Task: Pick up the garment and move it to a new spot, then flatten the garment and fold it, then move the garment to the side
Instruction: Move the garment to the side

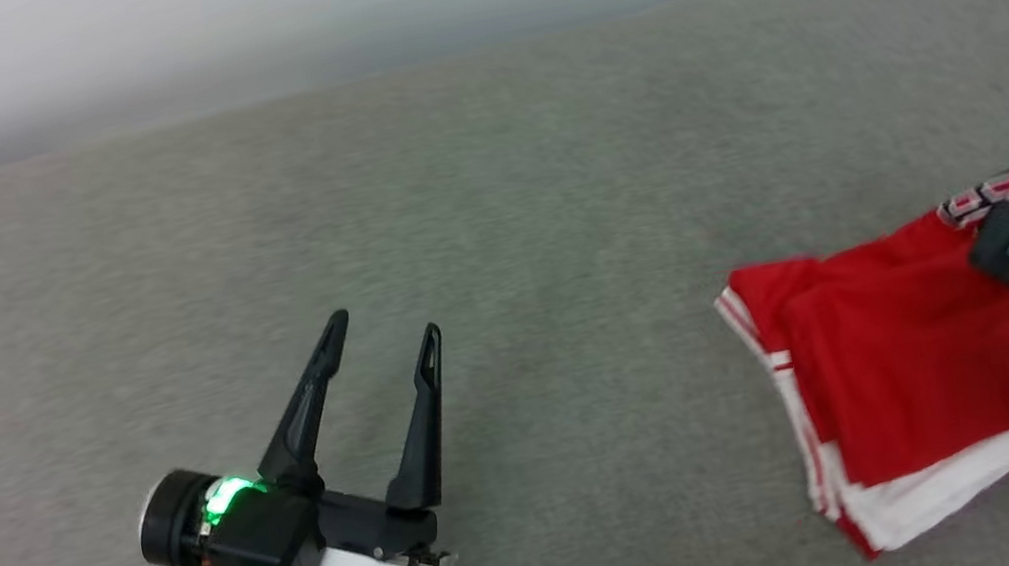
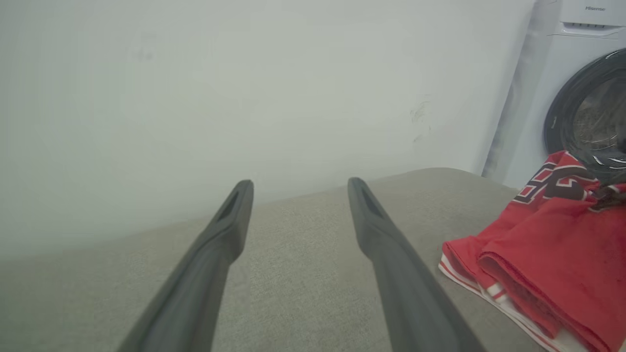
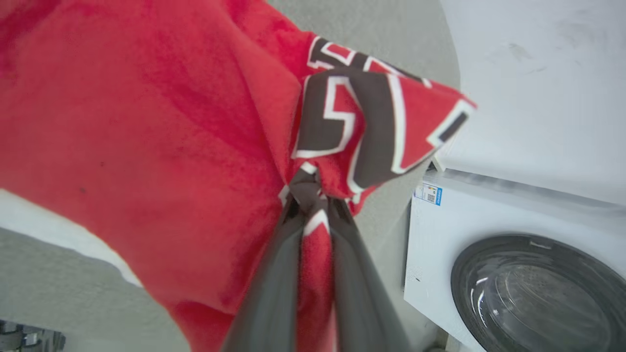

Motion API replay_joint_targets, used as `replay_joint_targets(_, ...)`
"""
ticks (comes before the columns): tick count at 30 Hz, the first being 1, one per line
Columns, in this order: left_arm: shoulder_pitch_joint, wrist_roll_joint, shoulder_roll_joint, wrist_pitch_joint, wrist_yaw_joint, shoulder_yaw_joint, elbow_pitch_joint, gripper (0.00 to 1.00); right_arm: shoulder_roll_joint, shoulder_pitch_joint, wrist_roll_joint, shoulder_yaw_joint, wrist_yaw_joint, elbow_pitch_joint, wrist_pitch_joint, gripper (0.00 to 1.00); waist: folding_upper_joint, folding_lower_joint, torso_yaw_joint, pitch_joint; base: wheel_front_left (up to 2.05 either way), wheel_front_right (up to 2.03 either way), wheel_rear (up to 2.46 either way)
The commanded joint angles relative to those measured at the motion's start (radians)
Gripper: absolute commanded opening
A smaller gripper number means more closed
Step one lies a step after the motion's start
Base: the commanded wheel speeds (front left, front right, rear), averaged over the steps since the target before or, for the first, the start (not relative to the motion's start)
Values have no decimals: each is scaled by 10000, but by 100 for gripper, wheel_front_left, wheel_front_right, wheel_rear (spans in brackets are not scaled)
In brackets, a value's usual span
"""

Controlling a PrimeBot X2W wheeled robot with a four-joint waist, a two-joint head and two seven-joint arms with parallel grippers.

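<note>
- Right hand (image 3: 310, 190): two dark fingers closed nearly together, pinching a bunched fold of red cloth beside the black, white-outlined lettering.
- Garment (image 3: 146, 122): one item, red with white trim. It lies in a folded stack of layers on the right end of the bench (image 1: 475, 227), near its front edge. The pinched, lettered corner is at the far right and looks slightly raised.
- Long axis of the garment, head view: judged to run from the near white hem up and away to the lettered corner, slanting rightward.
- Key relation: the garment lies directly at and below the right hand, and well to the right of the left hand. The right arm is the nearer and is the one gripping it. The bare stretch of bench lies to the garment's left.
- Left hand (image 1: 385, 327): fingers spread wide, holding nothing, high over the bench and well apart from the garment.
- Washing machine (image 3: 489, 234): one, white with a dark round door, just beyond the bench's right end.
- Wall (image 2: 195, 98): pale, behind the bench.
- Count: two hands, one garment, one bench, one washing machine.
</note>
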Motion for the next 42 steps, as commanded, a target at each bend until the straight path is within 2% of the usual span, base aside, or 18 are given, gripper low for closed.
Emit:
replay_joint_targets(1, -234, 73, 129, -20, -11, -5, -59, 100, -167, -413, 20, -3, -13, 76, -112, 0, -1, -1, -947, 778, 0, 0, 0)
replay_joint_targets(6, -763, 125, 532, -21, -11, -153, -212, 100, -529, -1044, 48, -350, -16, 844, -856, 0, -1, -1, -1742, 1670, 0, 0, 0)
replay_joint_targets(13, -1614, 79, 1092, -21, -11, -518, -166, 100, -428, -1479, -450, -1708, -16, 2819, -2754, 0, -1, -1, -2229, 2974, 0, 0, 0)
replay_joint_targets(18, -2112, 88, 1378, -21, -11, -739, -217, 100, -564, -1401, -898, -2747, -16, 4243, -4105, 0, -1, -1, -2097, 3653, 0, 0, 0)
replay_joint_targets(23, -2451, 160, 1470, -21, -11, -781, -420, 100, -758, -1124, -1038, -3790, -16, 5329, -4902, 0, -1, -1, -1884, 4208, 0, 0, 0)
replay_joint_targets(27, -2602, 196, 1426, -21, -11, -799, -577, 100, -542, -1023, -1282, -4694, -16, 5886, -5391, 0, -1, -1, -1757, 4493, 0, 0, 0)
replay_joint_targets(31, -2573, 208, 1363, -12, -11, -738, -504, 100, -139, -926, -1542, -5135, -16, 6040, -5546, 0, -1, -1, -1677, 4507, 0, 0, 0)
replay_joint_targets(32, -2546, 210, 1341, -11, -11, -732, -471, 100, -50, -986, -1652, -5268, -17, 5988, -5563, 8, -1, -1, -1673, 4464, 0, 0, 0)
replay_joint_targets(33, -2513, 207, 1315, -12, -11, -736, -436, 100, 43, -1008, -1775, -5378, -17, 5971, -5534, 85, -1, -1, -1666, 4395, 0, 0, 0)
replay_joint_targets(34, -2473, 204, 1280, -12, -11, -735, -407, 100, 135, -983, -1903, -5438, -16, 5943, -5467, 100, -1, -1, -1654, 4299, 0, 0, 0)
replay_joint_targets(42, -1944, 2, 640, -21, 3, -338, -145, 100, 638, -711, -2295, -6241, -16, 5075, -5508, 100, -1, -1, -1341, 2671, 0, 0, 0)
